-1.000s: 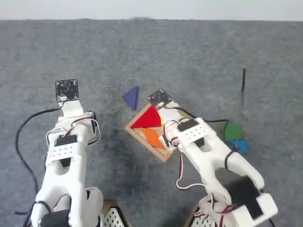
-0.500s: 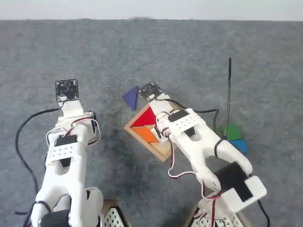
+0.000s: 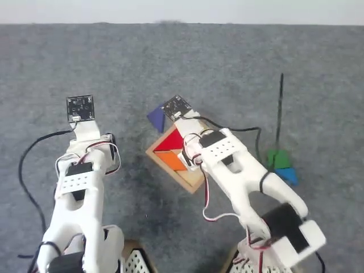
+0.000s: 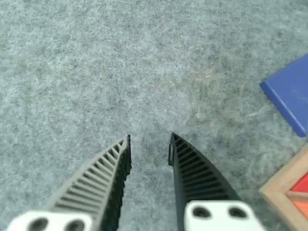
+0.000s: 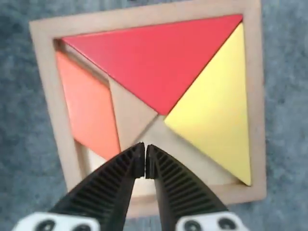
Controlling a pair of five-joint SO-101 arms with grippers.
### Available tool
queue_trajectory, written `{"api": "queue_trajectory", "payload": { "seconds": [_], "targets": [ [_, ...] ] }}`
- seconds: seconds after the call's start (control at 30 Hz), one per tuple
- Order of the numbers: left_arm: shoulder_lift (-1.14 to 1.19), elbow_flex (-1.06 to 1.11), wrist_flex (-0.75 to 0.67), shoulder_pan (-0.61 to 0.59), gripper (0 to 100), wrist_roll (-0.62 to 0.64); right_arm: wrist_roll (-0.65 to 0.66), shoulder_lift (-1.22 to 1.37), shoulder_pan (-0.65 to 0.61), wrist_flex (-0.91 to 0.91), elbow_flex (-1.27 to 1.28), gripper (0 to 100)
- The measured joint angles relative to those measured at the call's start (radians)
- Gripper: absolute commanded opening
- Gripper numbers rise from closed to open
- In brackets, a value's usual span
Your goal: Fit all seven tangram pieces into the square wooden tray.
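Note:
The square wooden tray [image 3: 191,185] lies at mid-table, turned like a diamond. In the right wrist view its rim [image 5: 144,19] frames a large red triangle [image 5: 154,62], a large yellow triangle [image 5: 216,115] and an orange piece [image 5: 89,110], with bare wood between them. My right gripper [image 5: 145,150] hovers shut over that bare wood, holding nothing. A blue triangle [image 3: 156,116] lies on the carpet just beyond the tray. Green [image 3: 278,157] and blue [image 3: 288,174] pieces lie to the right. My left gripper [image 4: 149,142] stands open over the carpet, left of the blue triangle [image 4: 288,91].
The grey carpet [image 3: 239,62] covers the whole table. A thin black cable [image 3: 280,108] rises by the green piece. The right arm's body [image 3: 227,159] covers the tray's right half in the high view. The left arm [image 3: 79,176] stands at the left.
The right arm has swung left and farther out over the tray. The tray has shifted slightly left. The left arm has stayed still.

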Motion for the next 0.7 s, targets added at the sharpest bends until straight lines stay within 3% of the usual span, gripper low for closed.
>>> {"api": "queue_trajectory", "payload": {
  "seconds": [0.3, 0.7],
  "targets": [
    [0.000, 0.000, 0.000, 0.000, 12, 0.000, 0.000, -0.046, -0.025, 0.002, 0.150, 3.0],
    [0.000, 0.000, 0.000, 0.000, 12, 0.000, 0.003, -0.038, -0.072, -0.061, 0.143, 3.1]
  ]
}}
